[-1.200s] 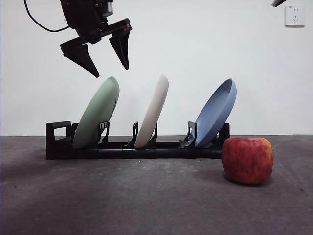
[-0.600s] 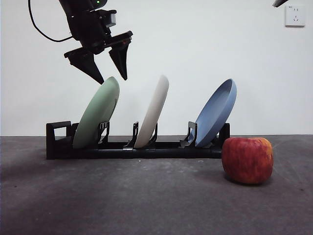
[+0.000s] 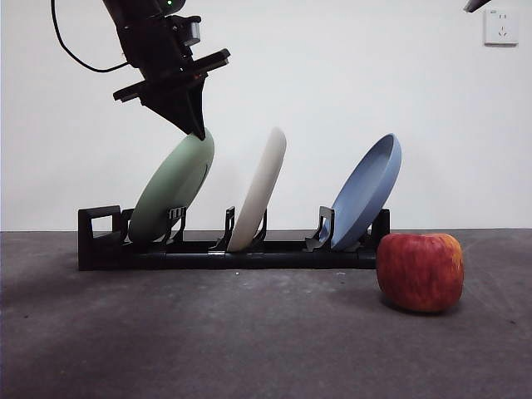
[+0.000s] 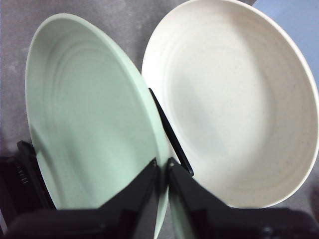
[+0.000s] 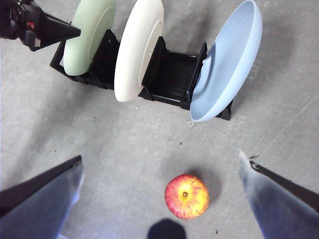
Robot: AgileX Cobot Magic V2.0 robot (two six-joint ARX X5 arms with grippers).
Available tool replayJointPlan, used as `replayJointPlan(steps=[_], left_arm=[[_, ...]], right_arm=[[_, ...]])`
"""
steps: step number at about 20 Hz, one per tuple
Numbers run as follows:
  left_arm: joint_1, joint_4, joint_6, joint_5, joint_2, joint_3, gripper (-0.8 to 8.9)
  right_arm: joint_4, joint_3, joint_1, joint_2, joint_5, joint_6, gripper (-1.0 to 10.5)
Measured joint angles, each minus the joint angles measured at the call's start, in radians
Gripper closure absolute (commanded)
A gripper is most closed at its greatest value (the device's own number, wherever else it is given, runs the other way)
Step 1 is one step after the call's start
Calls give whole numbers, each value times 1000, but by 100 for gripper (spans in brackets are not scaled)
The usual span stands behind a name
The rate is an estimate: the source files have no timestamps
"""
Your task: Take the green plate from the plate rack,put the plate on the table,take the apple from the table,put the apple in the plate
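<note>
Upper left of the front frame – left gripper (image 3: 196, 131) pinches the green plate (image 3: 170, 189) rim, plate in the plate rack (image 3: 100, 241). Right gripper (image 5: 159, 199) hangs wide open – apple (image 5: 186, 196) below.

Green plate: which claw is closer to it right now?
Left. The left claw is shut on the green plate at its top rim. The right claw hangs open high over the apple, away from the rack.

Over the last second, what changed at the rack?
The left gripper came down and shut on the green plate's top rim; the plate tipped slightly toward the cream plate. The blue plate, apple and plate rack stayed put; the right gripper waits open.
</note>
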State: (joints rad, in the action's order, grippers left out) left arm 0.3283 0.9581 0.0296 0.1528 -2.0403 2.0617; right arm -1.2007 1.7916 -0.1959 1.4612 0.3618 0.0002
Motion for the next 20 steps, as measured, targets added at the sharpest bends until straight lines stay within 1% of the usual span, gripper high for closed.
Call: replayJointPlan(steps=[3, 5, 7, 11, 13, 15, 16, 18, 20], left_arm=[[0, 49, 1, 7, -9, 80, 822], [6, 94, 3, 7, -13, 197, 822], [16, 150, -1, -8, -13, 356, 822], [37, 274, 0, 58, -13, 700, 822], [60, 352, 0, 62, -13, 884, 822], [79, 373, 0, 76, -2, 1032, 822], [89, 373, 0, 82, 23, 1060, 822], [117, 373, -1, 85, 100, 1057, 822], [173, 373, -8, 84, 207, 1001, 822]], right_arm=[[0, 0, 0, 0, 0, 0, 290], [0, 0, 0, 0, 0, 0, 290], [2, 0, 0, 0, 0, 0, 290], [17, 0, 0, 0, 0, 0, 290], [21, 0, 0, 0, 0, 0, 290], [29, 0, 0, 0, -3, 0, 290], [33, 0, 0, 0, -3, 0, 290], [35, 0, 0, 0, -3, 0, 290], [35, 0, 0, 0, -3, 0, 290]])
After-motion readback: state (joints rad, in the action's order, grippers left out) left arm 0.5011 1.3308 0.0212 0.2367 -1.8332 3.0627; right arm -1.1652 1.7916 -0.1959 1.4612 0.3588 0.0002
